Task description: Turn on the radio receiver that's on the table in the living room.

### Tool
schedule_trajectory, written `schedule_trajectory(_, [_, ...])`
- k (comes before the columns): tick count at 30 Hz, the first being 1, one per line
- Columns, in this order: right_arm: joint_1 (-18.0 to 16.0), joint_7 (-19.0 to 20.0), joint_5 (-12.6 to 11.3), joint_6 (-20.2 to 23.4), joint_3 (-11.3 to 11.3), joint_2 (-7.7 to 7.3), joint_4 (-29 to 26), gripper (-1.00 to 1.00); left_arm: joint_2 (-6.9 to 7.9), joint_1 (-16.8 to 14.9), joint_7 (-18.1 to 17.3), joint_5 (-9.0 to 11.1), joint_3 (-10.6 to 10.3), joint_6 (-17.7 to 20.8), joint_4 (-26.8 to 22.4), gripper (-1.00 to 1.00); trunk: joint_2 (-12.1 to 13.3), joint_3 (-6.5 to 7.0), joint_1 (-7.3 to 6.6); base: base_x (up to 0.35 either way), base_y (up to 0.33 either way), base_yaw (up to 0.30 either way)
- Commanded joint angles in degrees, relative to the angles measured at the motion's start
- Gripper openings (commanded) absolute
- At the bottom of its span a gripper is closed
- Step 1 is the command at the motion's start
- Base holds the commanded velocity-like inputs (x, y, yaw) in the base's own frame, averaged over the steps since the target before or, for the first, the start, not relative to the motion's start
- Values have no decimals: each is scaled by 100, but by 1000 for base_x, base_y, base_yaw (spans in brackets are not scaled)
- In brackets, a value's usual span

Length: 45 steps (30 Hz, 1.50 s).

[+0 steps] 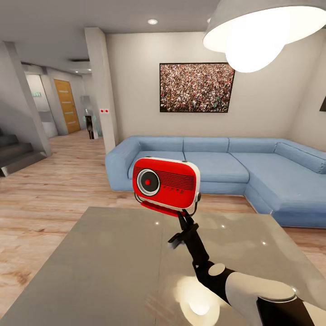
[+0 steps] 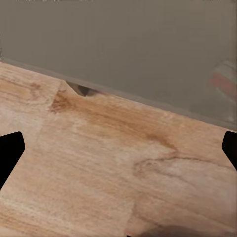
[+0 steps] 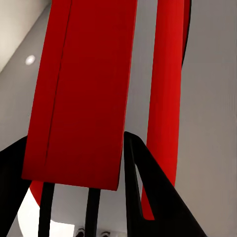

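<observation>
The red radio receiver (image 1: 166, 182) is lifted above the glossy grey table (image 1: 104, 271), its round dark dial with a red centre facing me. My right gripper (image 1: 181, 217) is shut on the red stand under the radio's body. The right wrist view looks up along the red radio (image 3: 84, 94), with the dark fingers (image 3: 148, 192) closed around it. My left gripper (image 2: 118, 150) is open and holds nothing; it hangs over the wood floor (image 2: 98, 168) beside the table's edge (image 2: 123, 44).
A light-blue L-shaped sofa (image 1: 253, 167) runs behind and right of the table, under a framed crowd photo (image 1: 197, 87). A big pendant lamp (image 1: 267, 31) hangs at upper right. A pillar (image 1: 102, 86), stairs (image 1: 16, 156) and a hallway lie left.
</observation>
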Motion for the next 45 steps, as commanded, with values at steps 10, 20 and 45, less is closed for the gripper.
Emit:
schedule_trajectory(10, [-1,-73,13,-1,-11,-3,4,-100,-56,3,-18,-278,-34,374,-1294,-100,0,0,0,0,0,0])
schedule_trajectory(20, [-1,-74,10,-1,-11,-97,8,-100,-490,-5,-77,-349,-96,1404,-3582,-100,0,0,0,0,0,0])
schedule_trajectory(45, [-1,-55,4,29,-11,-135,8,-100,-951,-2464,-1729,526,-1110,5542,-4923,-100,0,0,0,0,0,0])
